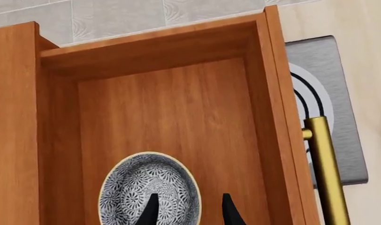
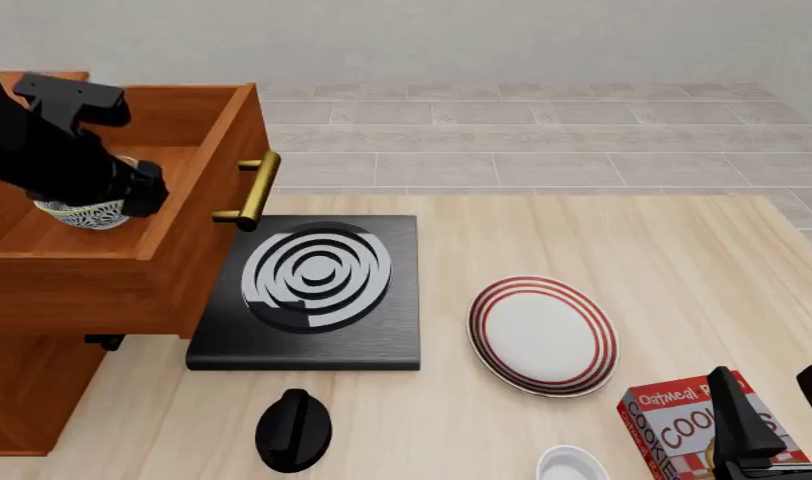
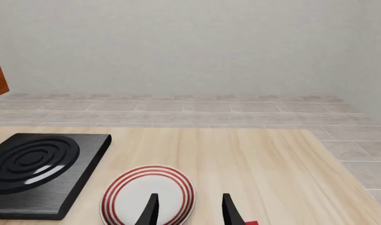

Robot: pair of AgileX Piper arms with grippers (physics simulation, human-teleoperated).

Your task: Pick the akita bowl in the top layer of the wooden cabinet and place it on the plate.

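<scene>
- The small round black-and-white patterned akita bowl (image 1: pixel 149 190) sits on the floor of the pulled-out top drawer (image 2: pixel 179 240) of the reddish-brown wooden cabinet (image 2: pixel 33 390), at the front view's left edge.
- My left gripper (image 1: pixel 189 211) hangs over it, fingers parted, one tip over the bowl's inside and one beyond its rim, gripping nothing.
- Bare drawer floor lies around the bowl; the brass bar handle (image 2: pixel 250 190) juts over the black square stove (image 2: pixel 313 290).
- The white red-ringed plate (image 2: pixel 542 335) lies right of the stove on the pale wooden table (image 2: pixel 646 250).
- My right gripper (image 3: pixel 189 211) is open and empty near the plate.
</scene>
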